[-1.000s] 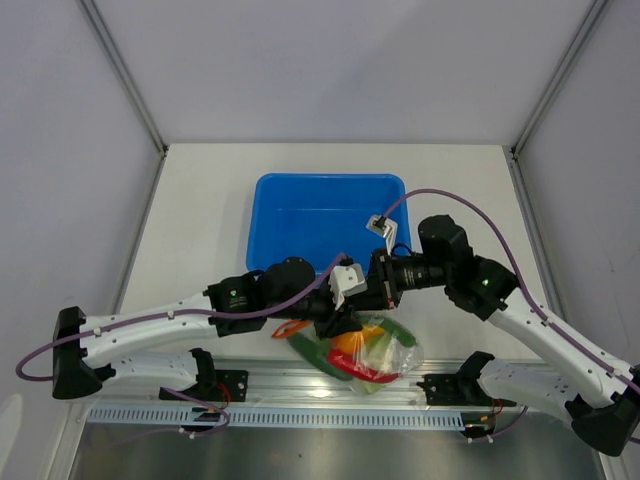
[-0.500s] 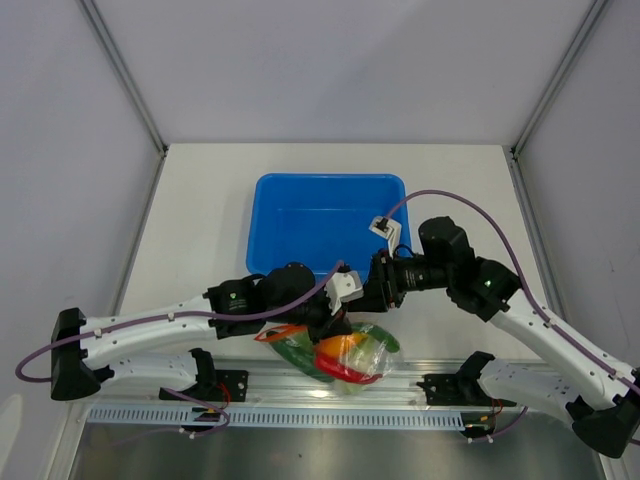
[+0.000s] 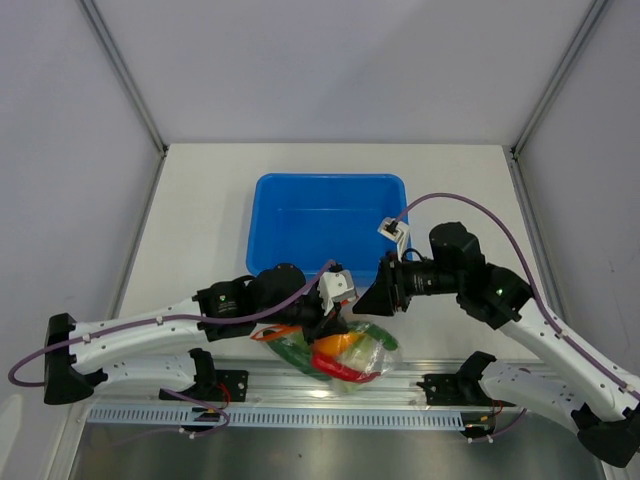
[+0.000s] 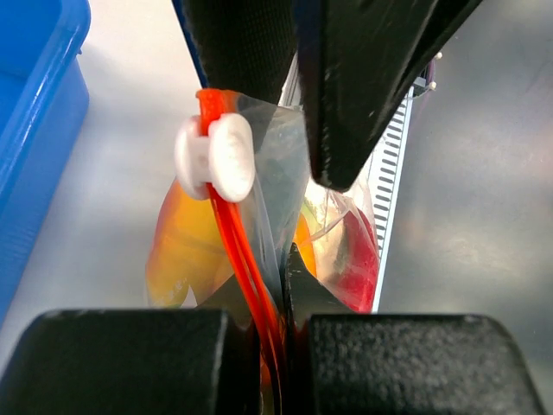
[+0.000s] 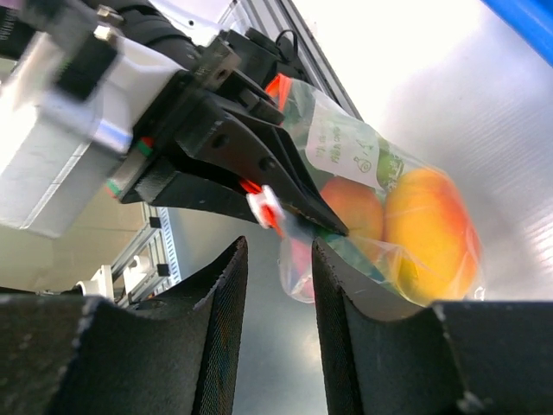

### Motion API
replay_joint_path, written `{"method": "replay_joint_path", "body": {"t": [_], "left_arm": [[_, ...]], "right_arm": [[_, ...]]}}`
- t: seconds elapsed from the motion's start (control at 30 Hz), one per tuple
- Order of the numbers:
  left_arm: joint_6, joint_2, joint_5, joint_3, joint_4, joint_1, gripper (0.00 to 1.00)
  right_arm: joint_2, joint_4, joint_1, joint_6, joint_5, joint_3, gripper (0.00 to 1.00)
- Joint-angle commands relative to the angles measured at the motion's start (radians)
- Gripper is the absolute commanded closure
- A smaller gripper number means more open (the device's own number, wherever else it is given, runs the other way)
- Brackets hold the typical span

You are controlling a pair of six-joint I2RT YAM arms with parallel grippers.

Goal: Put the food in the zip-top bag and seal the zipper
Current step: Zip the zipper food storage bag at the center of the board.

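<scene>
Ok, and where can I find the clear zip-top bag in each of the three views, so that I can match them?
Top external: the zip-top bag lies at bottom centre, below the blue tub.
Left wrist: the bag fills the middle; the tub is at the left edge.
Right wrist: the bag is right of centre; the tub is in the top right corner.
Shared landmark: the blue tub.
</scene>
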Motion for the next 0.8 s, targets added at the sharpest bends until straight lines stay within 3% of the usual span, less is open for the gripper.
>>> {"method": "replay_joint_path", "body": {"t": [0.0,0.23,0.37,0.5,0.53,0.57,0.63,0.67,0.7,0.77], "left_arm": [[-0.012,-0.028,0.000,0.007,0.056,0.004,1.00],[-0.017,-0.023,0.008,0.009,0.063,0.006,0.99],[-0.020,-0.029,0.012,0.004,0.067,0.006,0.99],[-0.040,-0.046,0.005,-0.004,0.067,0.016,0.97],[-0.048,-0.052,0.000,-0.008,0.068,0.022,0.90],[-0.061,-0.058,-0.001,-0.010,0.071,0.029,0.66],[-0.083,-0.087,-0.021,-0.023,0.086,0.044,0.54],[-0.106,-0.097,-0.026,-0.031,0.091,0.052,0.37],[-0.118,-0.121,-0.038,-0.034,0.099,0.064,0.32],[-0.153,-0.147,-0.076,-0.060,0.135,0.075,0.32]], "right_arm": [[-0.007,0.080,0.005,0.027,-0.023,-0.023,0.62],[0.013,0.170,0.005,0.068,-0.049,-0.057,0.73],[0.008,0.207,0.007,0.081,-0.054,-0.079,1.00],[-0.015,0.226,0.005,0.090,-0.056,-0.100,1.00],[-0.024,0.229,0.005,0.088,-0.054,-0.108,1.00],[-0.036,0.236,0.005,0.084,-0.051,-0.112,1.00],[-0.065,0.241,0.005,0.084,-0.031,-0.123,1.00],[-0.070,0.247,0.005,0.085,-0.031,-0.128,1.00],[-0.081,0.253,0.005,0.087,-0.032,-0.131,1.00],[-0.088,0.273,0.010,0.093,-0.037,-0.151,1.00]]}}
